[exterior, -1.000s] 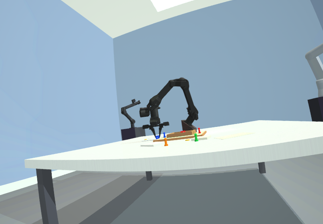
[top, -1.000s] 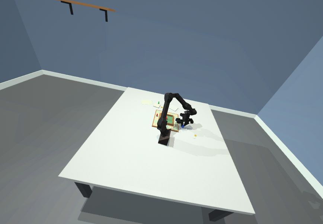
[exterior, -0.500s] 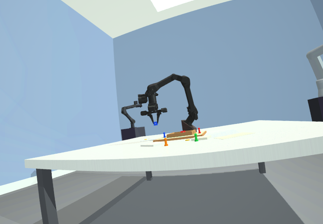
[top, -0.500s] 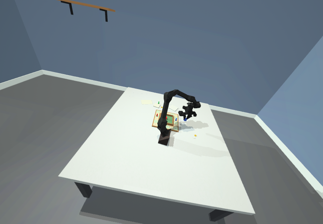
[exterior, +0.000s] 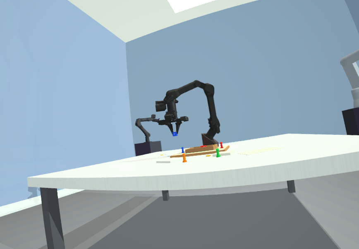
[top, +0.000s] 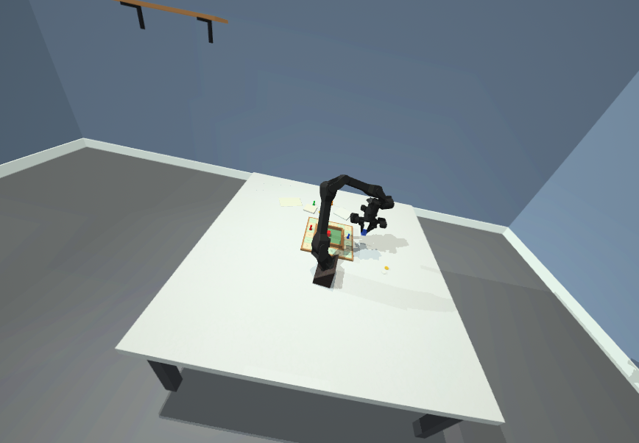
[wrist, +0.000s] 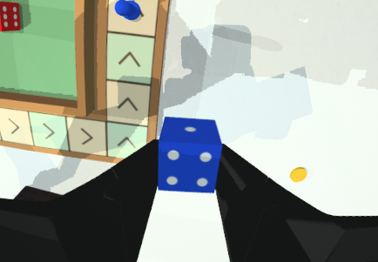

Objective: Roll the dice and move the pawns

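The wrist view's left edge cuts off the red die (top: pixel 328 233) (exterior: pixel 203 146) (wrist: pixel 10 16), perhaps only slightly.

One camera looks steeply down from afar; another faces the counter (top: pixel 268 314) (exterior: pixel 203 172) edge-on, both catching the arm (top: pixel 324 215) (exterior: pixel 213 106). The closest peers between the pincer's (top: pixel 364 231) (exterior: pixel 174 132) (wrist: pixel 190 163) fingers, board (top: pixel 308 249) (exterior: pixel 180 155) (wrist: pixel 163 30) toward ten o'clock.

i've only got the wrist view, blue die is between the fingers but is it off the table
Observer: Yes. The exterior view shows the blue die in the gripper, well above the table top.
Operator: where's the red pawn, i only see the blue one
Observer: The red pawn stands on the board's far side from the blue pawn, across the tray.
Operator: any other pawns around
Observer: A green pawn stands off the board.
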`<move>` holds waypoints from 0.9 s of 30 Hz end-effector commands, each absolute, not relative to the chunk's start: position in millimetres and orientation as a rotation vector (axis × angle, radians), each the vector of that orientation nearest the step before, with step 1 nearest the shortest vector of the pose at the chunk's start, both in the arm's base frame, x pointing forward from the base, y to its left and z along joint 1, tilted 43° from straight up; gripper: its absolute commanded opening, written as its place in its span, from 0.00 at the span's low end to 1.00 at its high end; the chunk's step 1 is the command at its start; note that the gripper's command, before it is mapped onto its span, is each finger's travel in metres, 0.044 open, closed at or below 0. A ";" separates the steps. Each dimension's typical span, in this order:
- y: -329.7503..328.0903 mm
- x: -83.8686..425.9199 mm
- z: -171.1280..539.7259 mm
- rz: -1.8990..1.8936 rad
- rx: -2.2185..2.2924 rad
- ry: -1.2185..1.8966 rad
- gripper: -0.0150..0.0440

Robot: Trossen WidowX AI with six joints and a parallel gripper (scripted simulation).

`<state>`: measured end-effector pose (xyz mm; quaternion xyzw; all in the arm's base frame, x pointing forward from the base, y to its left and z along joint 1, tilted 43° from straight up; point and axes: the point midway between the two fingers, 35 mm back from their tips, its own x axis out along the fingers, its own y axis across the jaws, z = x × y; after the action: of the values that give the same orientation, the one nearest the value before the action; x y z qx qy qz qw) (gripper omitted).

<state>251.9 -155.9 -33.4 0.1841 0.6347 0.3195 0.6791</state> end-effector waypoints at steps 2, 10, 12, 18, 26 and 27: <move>-144.4 258.2 -26.4 0.619 0.521 1.477 0.25; -128.5 269.6 -17.5 0.454 0.687 1.553 0.25; -124.4 272.3 -15.2 0.412 0.729 1.570 0.25; -111.7 279.9 -8.4 0.284 0.854 1.616 0.25; -91.9 273.9 2.4 0.092 1.040 1.673 0.25; -89.4 273.0 3.7 0.067 1.064 1.679 0.25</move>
<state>275.7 -98.4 -1.2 0.4211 0.7070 0.0589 0.5651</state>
